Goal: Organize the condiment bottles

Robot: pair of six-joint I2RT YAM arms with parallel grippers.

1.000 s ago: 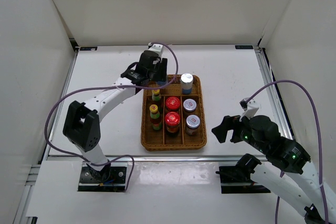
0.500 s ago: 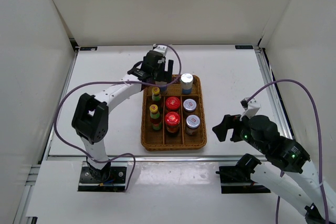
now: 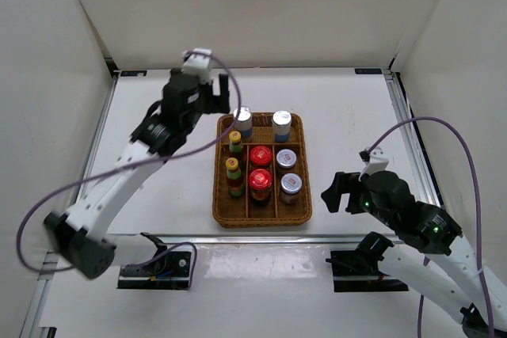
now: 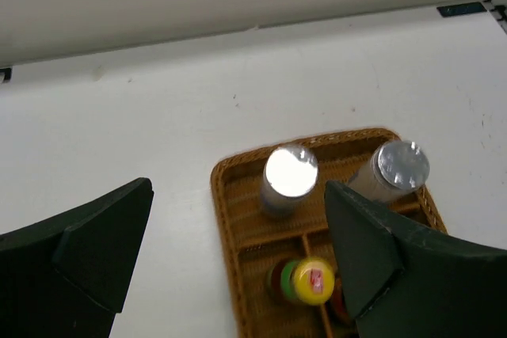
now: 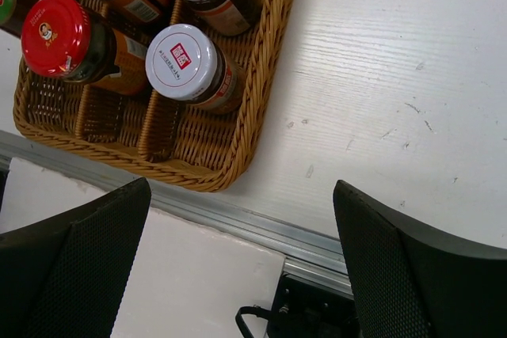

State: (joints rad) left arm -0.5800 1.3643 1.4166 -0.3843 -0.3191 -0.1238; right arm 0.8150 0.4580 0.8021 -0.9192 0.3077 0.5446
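Observation:
The condiment bottles stand in the wicker tray (image 3: 224, 215). Two silver-capped ones (image 3: 243, 119) (image 3: 282, 122) fill the back row. In front of them stand two yellow-green-capped bottles (image 3: 235, 140) (image 3: 232, 168), two red-lidded jars (image 3: 261, 155) (image 3: 260, 180) and two grey-lidded jars (image 3: 286, 158) (image 3: 291, 184). My left gripper (image 3: 224, 99) hangs open and empty above the table, up and left of the tray's back-left corner; its wrist view looks down on a silver cap (image 4: 291, 172). My right gripper (image 3: 337, 193) is open and empty right of the tray, near a grey-lidded jar (image 5: 181, 61).
White walls close in the table on three sides. A metal rail (image 5: 261, 219) runs along the near edge just in front of the tray rim (image 5: 238, 156). Purple cables loop from both arms.
My left gripper opened, let go of the back-left silver-capped bottle, then rose and swung back to the left. The bottle stands upright in the tray. The right arm barely moved.

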